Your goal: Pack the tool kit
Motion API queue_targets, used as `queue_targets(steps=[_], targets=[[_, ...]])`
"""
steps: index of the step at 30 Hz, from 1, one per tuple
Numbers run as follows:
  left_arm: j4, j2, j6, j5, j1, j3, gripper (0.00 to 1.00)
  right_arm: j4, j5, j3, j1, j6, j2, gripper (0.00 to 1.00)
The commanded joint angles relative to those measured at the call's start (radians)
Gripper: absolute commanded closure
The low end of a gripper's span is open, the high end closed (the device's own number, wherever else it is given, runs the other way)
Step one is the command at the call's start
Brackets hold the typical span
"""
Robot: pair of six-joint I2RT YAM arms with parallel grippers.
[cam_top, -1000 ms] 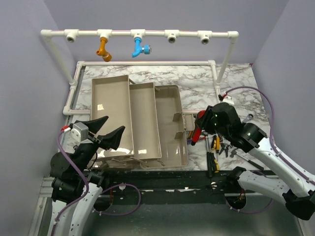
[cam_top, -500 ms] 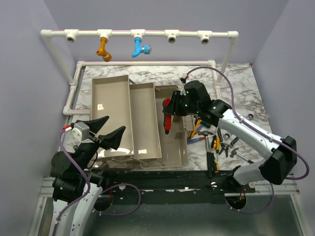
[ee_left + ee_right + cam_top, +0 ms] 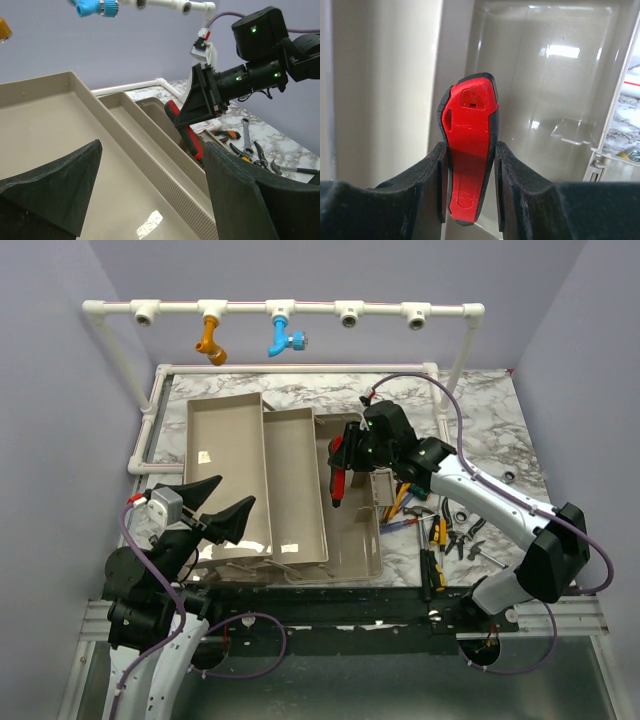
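**Toolbox** (image 3: 357, 540), one, lay open on the marble table (image 3: 400, 405). Three beige compartments were counted side by side: two trays, left (image 3: 225, 455) and middle (image 3: 295, 485), and one deeper base on the right.

**Red-handled tool** (image 3: 338, 478), one, was clamped between the two fingers of the right gripper (image 3: 342, 455). It was held over the base compartment, close to the wall shared with the middle tray. Whether its tip touched the base could not be told.

**Left gripper** (image 3: 220, 505), one, was seen with its two black fingers spread wide and nothing between them. It was held above the near edge of the left tray.

**Loose hand tools** (image 3: 440, 535), yellow- and black-handled, were heaped on the table just right of the toolbox. Their number could not be counted.

**White pipe frame** (image 3: 300, 308), one, was noted behind the toolbox. Five fittings were counted along its top bar: three white, one orange (image 3: 210, 338) and one blue (image 3: 285, 338).
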Motion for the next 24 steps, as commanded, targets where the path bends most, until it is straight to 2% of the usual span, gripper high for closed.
queue_targets(steps=[1,5,7,14,18,24], targets=[[0.023,0.007,-0.004,0.038,0.009,-0.011,0.17,0.036,0.027,-0.041,0.009,0.000,0.060,0.87],[0.023,-0.002,-0.005,0.039,0.010,-0.013,0.17,0.064,0.019,-0.052,0.009,0.008,0.136,0.86],[0.023,-0.007,-0.005,0.038,0.009,-0.015,0.17,0.067,0.018,-0.050,0.010,0.015,0.173,0.80],[0.021,-0.007,-0.007,0.041,0.012,-0.015,0.17,0.060,0.040,-0.062,0.012,0.033,0.147,0.40],[0.023,-0.004,-0.008,0.045,0.013,-0.014,0.17,0.019,0.100,-0.073,0.012,0.027,0.045,0.35],[0.023,0.001,-0.013,0.058,0.018,-0.013,0.17,-0.125,0.271,-0.110,0.012,0.032,-0.158,0.35]])
